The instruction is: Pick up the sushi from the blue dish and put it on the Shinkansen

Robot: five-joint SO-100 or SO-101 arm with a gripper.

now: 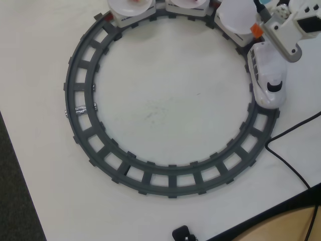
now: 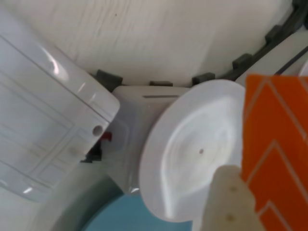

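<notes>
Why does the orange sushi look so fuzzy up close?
In the wrist view the sushi sits very near the lens, so it and the finger blur; the plate has soft glare. The overhead view is sharper, evenly lit, with faint shadows by the track.

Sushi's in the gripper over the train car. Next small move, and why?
Probably shift toward the white plate's centre, then lower. In the wrist view the sushi sits held in the gripper by the plate's right edge, apparently above it; the plate looks empty.
</notes>
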